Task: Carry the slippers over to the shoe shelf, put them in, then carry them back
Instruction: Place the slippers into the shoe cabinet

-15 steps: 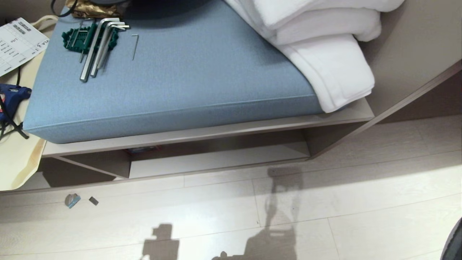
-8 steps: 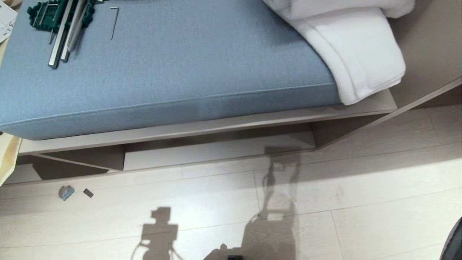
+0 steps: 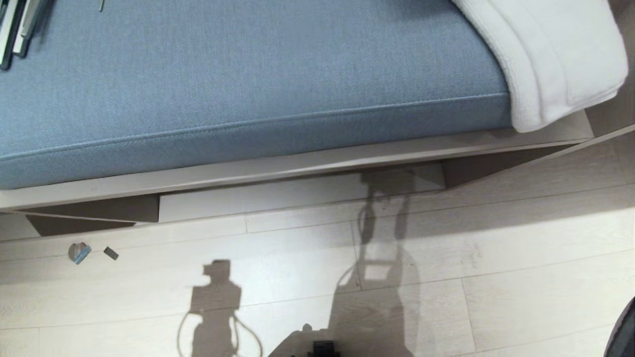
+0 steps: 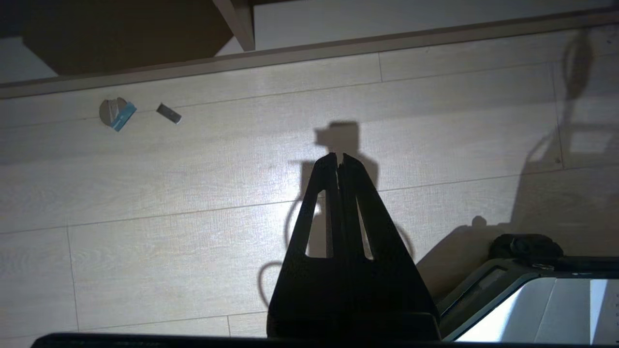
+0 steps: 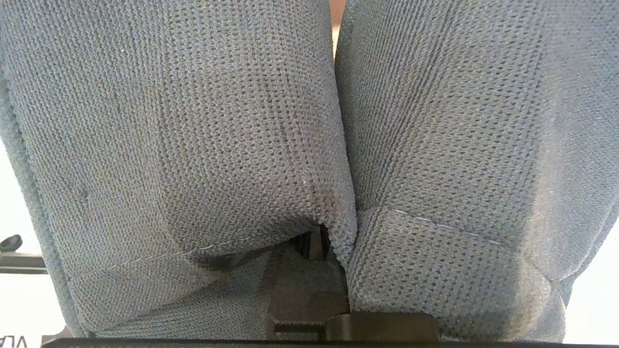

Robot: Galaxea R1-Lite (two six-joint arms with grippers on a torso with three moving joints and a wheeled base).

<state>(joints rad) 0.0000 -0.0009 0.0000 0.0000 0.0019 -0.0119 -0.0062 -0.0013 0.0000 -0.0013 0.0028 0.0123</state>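
Two grey knitted slippers (image 5: 309, 145) filling the right wrist view, side by side and touching, pinched in the right gripper (image 5: 314, 251), of which only a dark sliver shows between their inner edges. Pale surfaces glimpsed at the near corners beside them.

Head view: neither gripper visible. Blue cushion (image 3: 238, 84) across the upper part, lying on the taupe desk (image 3: 297, 166). White folded towel (image 3: 555, 54) draped over the cushion's right end and hanging past its front edge. Ends of metal hex keys (image 3: 20, 25) just showing at the cushion's far left corner. Below the desk edge, the shoe shelf (image 3: 278, 198), a low wide cubby with a pale base board; nothing seen inside the visible strip. Pale wood floor (image 3: 521, 258) in front, crossed by the robot's shadows. Two small bits of debris (image 3: 79, 252) on the floor near the shelf's left end.

Left wrist view: left gripper (image 4: 340, 159) hanging over the floor, fingers pressed together, nothing between them. Same debris on the boards off to one side, well apart from the gripper. Front edge of the shelf base along the far side of the floor. Corner of the robot's base (image 4: 527, 290) close by.
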